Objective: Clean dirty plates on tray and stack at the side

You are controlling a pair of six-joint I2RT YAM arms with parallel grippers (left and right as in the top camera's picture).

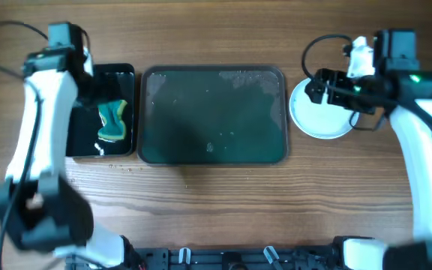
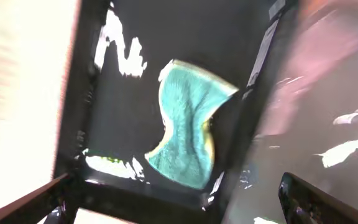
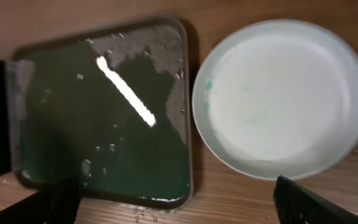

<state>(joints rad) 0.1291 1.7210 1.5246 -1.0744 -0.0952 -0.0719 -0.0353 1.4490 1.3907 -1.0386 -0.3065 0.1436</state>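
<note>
The dark green tray [image 1: 212,150] lies at the table's middle with no plates on it; it also shows in the right wrist view [image 3: 98,168]. A white plate [image 1: 317,124] stands on the table right of the tray; in the right wrist view the plate [image 3: 284,99] shows faint teal specks. My right gripper [image 1: 322,86] hovers over the plate's far edge, open and empty [image 3: 176,202]. My left gripper [image 1: 88,86] is open and empty [image 2: 179,199] above the black bin.
A smaller black bin [image 1: 100,146] stands left of the tray with a teal and yellow sponge [image 1: 113,121] inside; the sponge shows in the left wrist view [image 2: 188,127]. Water drops lie on the wood in front of the bin [image 1: 130,167].
</note>
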